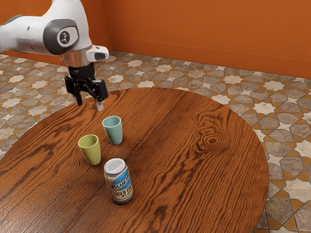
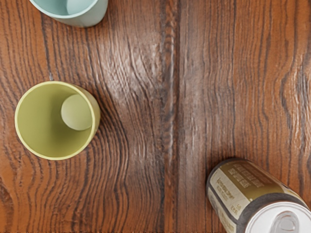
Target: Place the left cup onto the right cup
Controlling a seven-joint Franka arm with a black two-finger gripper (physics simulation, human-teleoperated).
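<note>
A yellow-green cup point(image 1: 90, 149) stands upright on the round wooden table point(image 1: 204, 184), at the exterior view's left of a light teal cup point(image 1: 112, 129), also upright. The two cups are a little apart. My gripper point(image 1: 90, 103) hangs in the air above and behind the cups, toward the table's far left edge, open with nothing between its fingers. In the wrist view the yellow-green cup point(image 2: 56, 120) is seen from above with its hollow inside showing, and the teal cup point(image 2: 73, 10) is cut by the picture's edge.
An upright drink can point(image 1: 118, 180) with a blue and tan label stands in front of the cups; in the wrist view the can point(image 2: 255, 201) is apart from the yellow-green cup. The table's right half is bare wood. Patterned floor tiles and an orange wall surround the table.
</note>
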